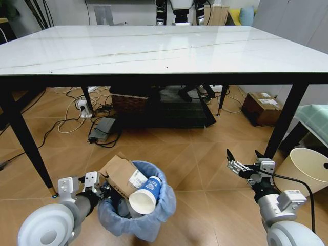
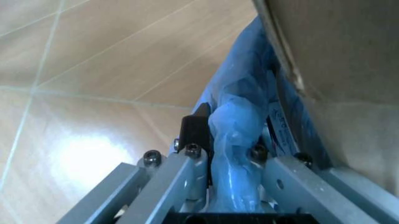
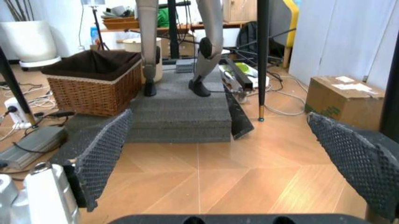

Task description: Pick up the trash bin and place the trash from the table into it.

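The trash bin (image 1: 154,215), lined with a light blue bag, stands on the floor just in front of me. A flat brown cardboard box (image 1: 119,174) and a blue white-rimmed paper cup (image 1: 146,197) stick out of it. My left gripper (image 1: 97,190) is shut on the bin's near-left rim; in the left wrist view the gripper (image 2: 234,135) pinches the blue bag (image 2: 240,102), with the cardboard (image 2: 337,56) beside it. My right gripper (image 1: 245,161) hangs open to the right of the bin, holding nothing, its mesh pads (image 3: 103,151) spread wide. The white marble table (image 1: 154,48) stands ahead.
A white pot (image 1: 311,169) sits on the floor at the right, close to my right arm. Under the table are a wicker basket (image 3: 93,79), a grey foam mat (image 3: 181,112), a power strip with cables (image 1: 83,107) and a cardboard box (image 1: 262,107). Black slanted table legs (image 1: 25,146) flank the bin.
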{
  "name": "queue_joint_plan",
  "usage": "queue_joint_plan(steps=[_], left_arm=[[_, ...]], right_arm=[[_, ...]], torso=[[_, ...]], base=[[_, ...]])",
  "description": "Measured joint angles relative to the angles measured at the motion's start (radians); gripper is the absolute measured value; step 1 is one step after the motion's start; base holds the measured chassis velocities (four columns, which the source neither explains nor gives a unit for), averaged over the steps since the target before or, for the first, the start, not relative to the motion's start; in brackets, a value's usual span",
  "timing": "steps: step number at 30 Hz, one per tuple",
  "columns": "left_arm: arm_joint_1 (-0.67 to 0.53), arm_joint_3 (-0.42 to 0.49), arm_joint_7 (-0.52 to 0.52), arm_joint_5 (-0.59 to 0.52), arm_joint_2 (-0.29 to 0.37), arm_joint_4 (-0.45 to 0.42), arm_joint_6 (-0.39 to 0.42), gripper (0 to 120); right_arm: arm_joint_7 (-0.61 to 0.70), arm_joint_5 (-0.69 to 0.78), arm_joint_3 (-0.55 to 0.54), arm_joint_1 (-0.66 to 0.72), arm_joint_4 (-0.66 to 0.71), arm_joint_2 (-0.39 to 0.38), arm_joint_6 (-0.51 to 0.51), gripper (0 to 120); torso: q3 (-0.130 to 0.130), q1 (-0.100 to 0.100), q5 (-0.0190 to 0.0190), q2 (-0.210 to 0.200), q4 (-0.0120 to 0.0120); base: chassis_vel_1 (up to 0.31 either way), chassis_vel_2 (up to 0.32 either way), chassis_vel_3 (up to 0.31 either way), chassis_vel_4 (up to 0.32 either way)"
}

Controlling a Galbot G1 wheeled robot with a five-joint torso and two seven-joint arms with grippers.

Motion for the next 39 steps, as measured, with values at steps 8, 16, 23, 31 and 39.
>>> queue_joint_plan(steps=[8, 16, 23, 31, 39], left_arm=[[0.028, 0.006, 0.032, 0.088, -0.032, 0.078, 0.000, 3], [0.085, -0.009, 0.237, 0.320, -0.061, 0.135, -0.003, 3], [0.098, -0.012, 0.289, 0.364, -0.080, 0.156, -0.012, 3], [0.096, -0.017, 0.353, 0.412, -0.092, 0.203, -0.034, 3], [0.074, -0.029, 0.457, 0.453, -0.089, 0.279, -0.073, 3]], right_arm=[[0.000, -0.001, 0.010, -0.003, -0.002, -0.001, 0.010, 100], [0.000, -0.001, 0.006, 0.000, -0.003, 0.004, 0.013, 100], [0.000, -0.004, -0.001, 0.004, -0.003, 0.005, 0.013, 100], [-0.001, -0.004, 0.006, 0.001, 0.000, -0.001, 0.013, 100], [-0.001, -0.002, 0.010, -0.001, 0.006, -0.004, 0.014, 100]], torso=[[0.000, 0.000, -0.0001, 0.003, 0.0000], [0.000, 0.000, 0.0002, 0.004, 0.0000], [0.000, 0.000, -0.0001, 0.005, 0.0000], [0.001, 0.000, -0.0001, 0.006, 0.0000], [0.001, 0.000, -0.0001, 0.007, 0.0000]], base=[[0.000, 0.000, 0.000, 0.000], [0.000, 0.000, 0.000, 0.000], [0.000, 0.000, 0.000, 0.000], [0.000, 0.000, 0.000, 0.000], [0.000, 0.000, 0.000, 0.000]])
